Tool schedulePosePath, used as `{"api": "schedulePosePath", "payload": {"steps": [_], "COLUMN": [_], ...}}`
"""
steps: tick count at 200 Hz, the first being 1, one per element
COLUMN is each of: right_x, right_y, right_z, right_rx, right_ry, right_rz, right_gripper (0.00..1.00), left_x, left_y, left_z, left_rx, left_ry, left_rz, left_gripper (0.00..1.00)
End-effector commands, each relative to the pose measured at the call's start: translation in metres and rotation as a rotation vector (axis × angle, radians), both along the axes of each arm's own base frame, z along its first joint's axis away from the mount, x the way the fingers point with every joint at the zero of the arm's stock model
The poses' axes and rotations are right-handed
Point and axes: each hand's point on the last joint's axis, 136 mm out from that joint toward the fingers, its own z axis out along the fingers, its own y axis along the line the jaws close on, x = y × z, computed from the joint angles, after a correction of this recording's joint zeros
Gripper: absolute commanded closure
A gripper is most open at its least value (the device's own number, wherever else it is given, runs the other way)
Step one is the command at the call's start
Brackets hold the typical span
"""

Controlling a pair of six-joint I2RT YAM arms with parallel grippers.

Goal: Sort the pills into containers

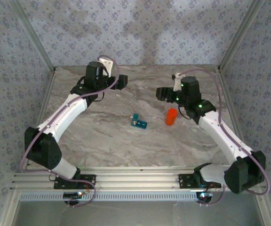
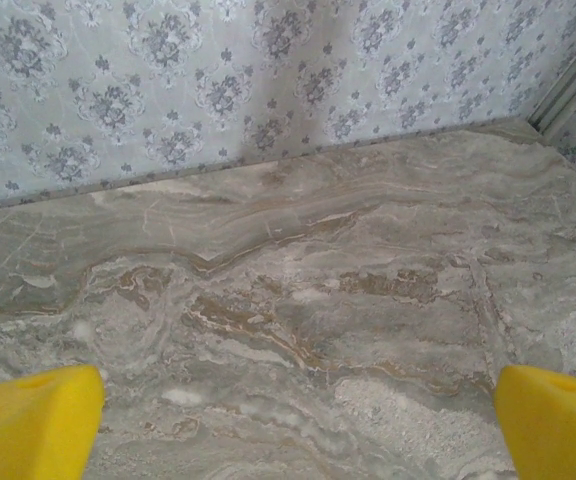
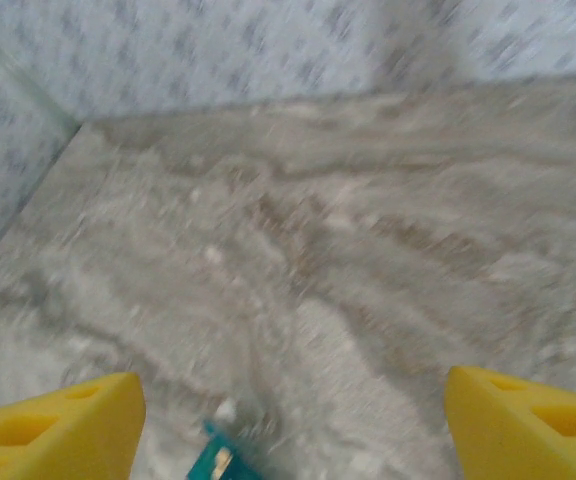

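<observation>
Pill box (image 1: 139,122), long axis crosswise, lies nearside of the right gripper (image 1: 163,93), seemingly the nearer; it and the left gripper (image 1: 122,83) stand spread wide

Orange bottle (image 1: 171,117) upright on marble table (image 1: 102,141); patterned walls (image 1: 140,28).

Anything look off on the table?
Nothing spilled or tipped. Orange bottle stands upright, apart from the teal pill box. The box lies slightly askew, maybe one lid up at its left end.
</observation>
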Motion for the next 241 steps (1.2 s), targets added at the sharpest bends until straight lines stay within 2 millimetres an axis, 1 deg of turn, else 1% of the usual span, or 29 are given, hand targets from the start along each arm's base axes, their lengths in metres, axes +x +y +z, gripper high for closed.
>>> {"api": "schedulePosePath", "payload": {"steps": [1, 10, 26, 43, 64, 89, 109, 132, 140, 156, 201, 239, 241], "right_x": [-0.033, -0.039, -0.047, -0.053, -0.054, -0.049, -0.045, -0.042, -0.042, -0.041, -0.039, -0.042, -0.038], "right_y": [0.039, 0.052, 0.068, 0.075, 0.071, 0.060, 0.061, 0.064, 0.064, 0.065, 0.069, 0.073, 0.075], "right_z": [-0.040, -0.051, -0.072, -0.092, -0.122, -0.155, -0.173, -0.187, -0.191, -0.197, -0.204, -0.212, -0.207], "right_rx": [0.022, 0.020, -0.004, -0.042, -0.103, -0.193, -0.215, -0.241, -0.249, -0.260, -0.258, -0.260, -0.253], "right_ry": [0.241, 0.292, 0.357, 0.404, 0.471, 0.515, 0.552, 0.576, 0.587, 0.601, 0.616, 0.635, 0.623], "right_rz": [0.186, 0.230, 0.269, 0.272, 0.212, 0.127, 0.113, 0.107, 0.101, 0.105, 0.117, 0.135, 0.136], "right_gripper": [0.21, 0.22, 0.23, 0.23, 0.23, 0.23, 0.24, 0.24, 0.25, 0.25, 0.25, 0.26, 0.26], "left_x": [0.003, 0.004, 0.005, 0.007, 0.007, 0.005, 0.004, 0.003, 0.003, 0.002, 0.000, -0.007, -0.007], "left_y": [-0.002, -0.001, 0.003, 0.008, 0.009, 0.006, 0.005, 0.003, 0.002, -0.004, -0.019, -0.036, -0.037], "left_z": [-0.014, -0.020, -0.033, -0.047, -0.064, -0.081, -0.094, -0.107, -0.110, -0.117, -0.140, -0.154, -0.155], "left_rx": [0.025, 0.040, 0.062, 0.079, 0.099, 0.121, 0.133, 0.135, 0.130, 0.119, 0.100, 0.109, 0.109], "left_ry": [0.027, 0.047, 0.081, 0.117, 0.170, 0.225, 0.268, 0.310, 0.326, 0.366, 0.487, 0.537, 0.539], "left_rz": [-0.031, -0.035, -0.031, -0.021, -0.029, -0.058, -0.069, -0.072, -0.074, -0.090, -0.127, -0.170, -0.172], "left_gripper": [0.01, 0.01, 0.01, 0.01, 0.01, 0.03, 0.08, 0.13, 0.18, 0.34, 1.00, 1.00, 1.00]}}
